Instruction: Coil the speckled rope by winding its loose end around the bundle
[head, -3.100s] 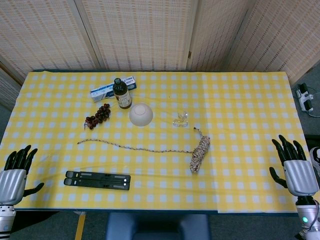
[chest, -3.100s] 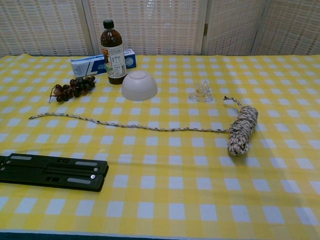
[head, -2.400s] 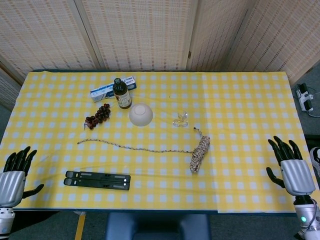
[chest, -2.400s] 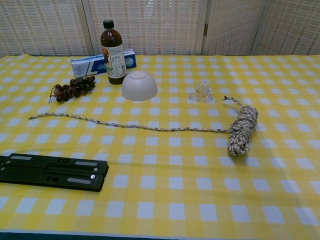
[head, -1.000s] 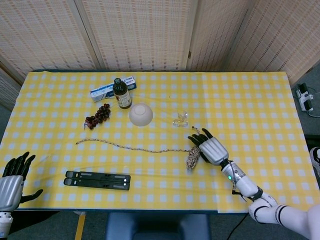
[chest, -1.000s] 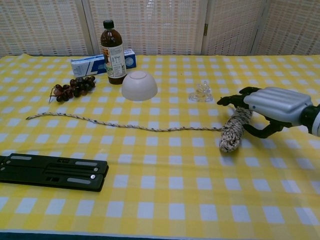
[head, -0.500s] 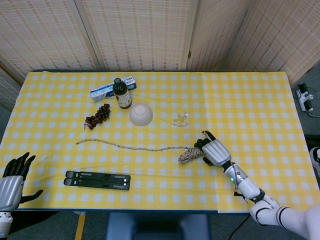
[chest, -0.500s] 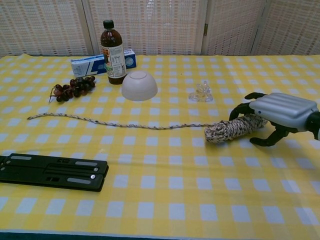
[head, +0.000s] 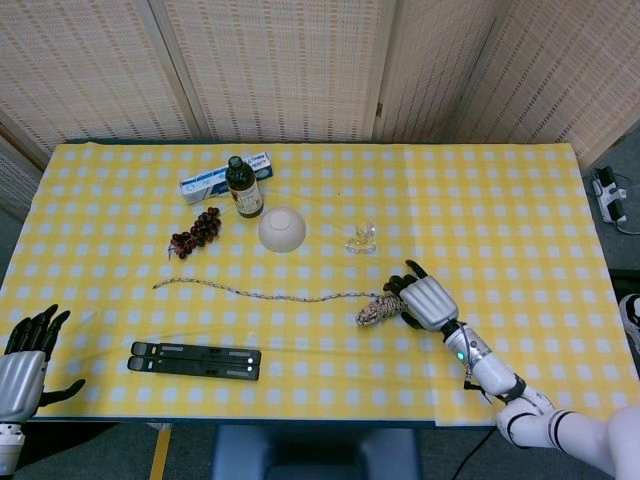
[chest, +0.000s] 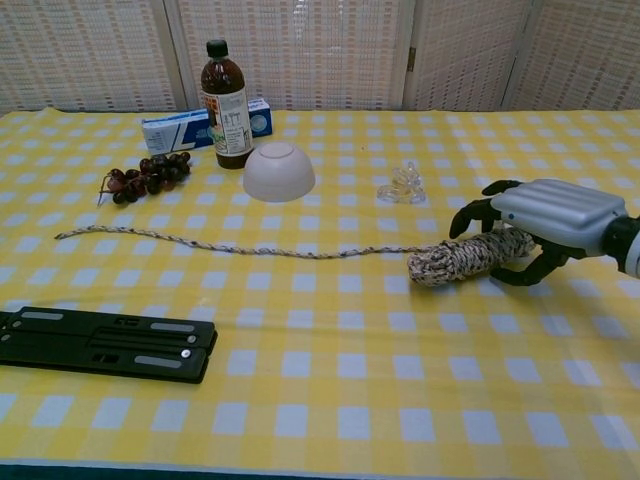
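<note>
The speckled rope bundle lies crosswise on the yellow checked cloth, right of centre. Its loose end trails left across the table to a tip below the grapes. My right hand covers the bundle's right end, with the fingers curled over the top and the thumb under the near side, not yet gripping it. My left hand hangs off the table's near left corner, fingers spread, holding nothing; the chest view does not show it.
A black folded stand lies near the front left. Behind the rope are grapes, a brown bottle, a blue-white box, an upturned white bowl and a small clear glass piece.
Over three seconds my right hand came in from the table's right edge, reached over the bundle and turned it from upright-lengthwise to crosswise. In the last half second it barely moved.
</note>
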